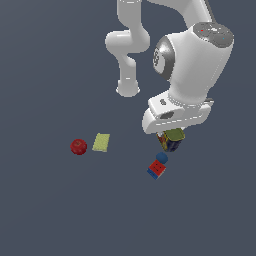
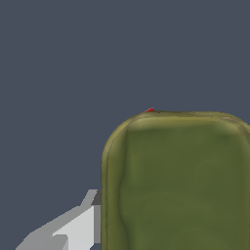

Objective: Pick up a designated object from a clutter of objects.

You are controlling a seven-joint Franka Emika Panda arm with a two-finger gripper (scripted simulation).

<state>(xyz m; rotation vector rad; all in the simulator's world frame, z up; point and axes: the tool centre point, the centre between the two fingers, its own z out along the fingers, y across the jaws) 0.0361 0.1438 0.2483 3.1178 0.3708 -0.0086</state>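
- Where the arm's white hand descends in the exterior view, the gripper [image 1: 172, 136] sits directly over the tin can [image 1: 172, 140]; its fingertips are hidden behind the hand body, so whether it is closed on the can cannot be told.
- Wrist view: one grey finger [image 2: 80, 225] lies just beside the can's edge, apparently touching it; the olive-green top of the can fills much of the picture, and a sliver of red shows at its far rim.
- Tin can: upright, with dark navy sides bearing yellow and red marks, partly covered by the hand.
- Small blue ball [image 1: 161, 158]: just beside the can, touching the red-and-blue cube [image 1: 156, 170].
- Flat yellow-green pad [image 1: 101, 143]: well apart, toward the exterior view's left.
- Red apple [image 1: 78, 146]: just beside the pad, farther left.
- Dark grey floor [image 1: 50, 215]: bears all the items.
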